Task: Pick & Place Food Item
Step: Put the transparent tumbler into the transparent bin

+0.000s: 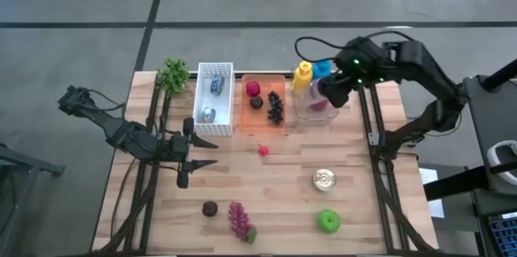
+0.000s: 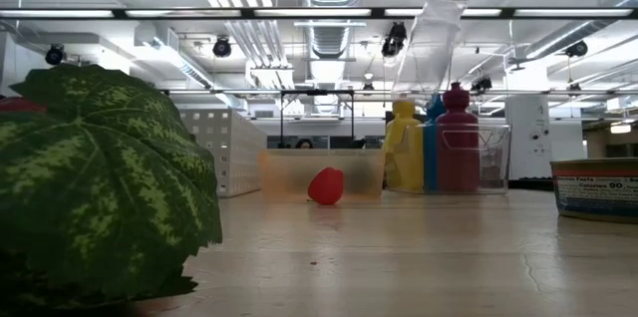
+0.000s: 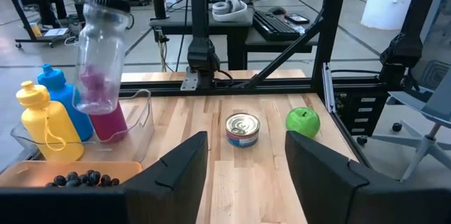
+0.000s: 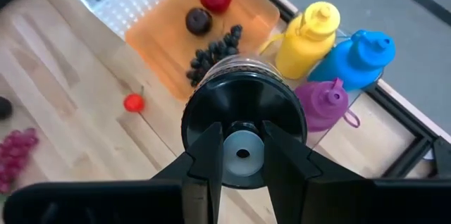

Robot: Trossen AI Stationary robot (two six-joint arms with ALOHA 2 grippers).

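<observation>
A large green leaf [image 2: 100,182] fills the low view's foreground. Held above the clear bin [image 1: 311,111] is a clear bottle [image 3: 99,62] — transparent body, nothing inside, black cap. The right gripper [image 4: 243,155] is clamped on that cap, fingers either side of the spout. The bottle hangs nearly upright, long axis slightly tilted, cap uppermost. In the bin stand yellow [image 4: 308,39], blue [image 4: 352,56] and purple [image 4: 320,104] bottles; an orange tray [image 1: 262,124] sits beside. The left gripper [image 3: 246,164] is parked over bare worktop [image 1: 283,200], fingers apart, empty.
</observation>
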